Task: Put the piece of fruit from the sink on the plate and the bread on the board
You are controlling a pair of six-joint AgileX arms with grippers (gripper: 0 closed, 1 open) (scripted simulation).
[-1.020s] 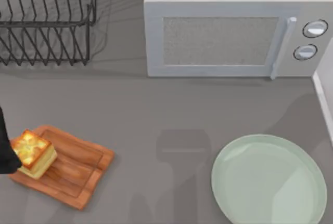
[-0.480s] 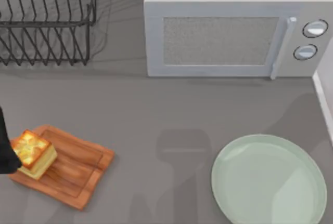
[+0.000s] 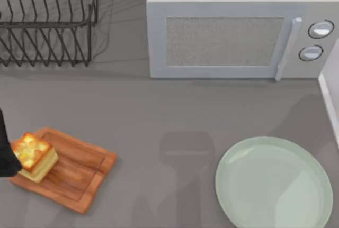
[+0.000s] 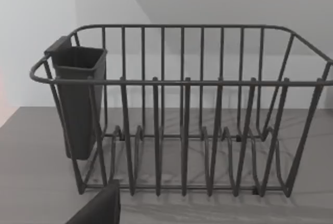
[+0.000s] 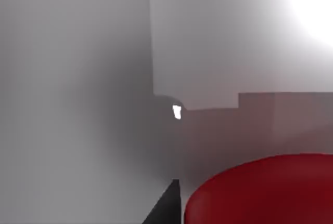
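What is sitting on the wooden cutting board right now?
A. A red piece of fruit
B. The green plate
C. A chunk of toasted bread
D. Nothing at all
C: in the top view the bread rests on the left end of the board, while the plate lies apart on the table's right side, bare.

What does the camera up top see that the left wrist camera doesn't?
The top view has the bread sitting on the board, the bare plate, the microwave and my left arm at the table's left edge. The left wrist view, looking from the side, adds a dark cup hung on one end of the dish rack. Both share that wire rack and the grey table.
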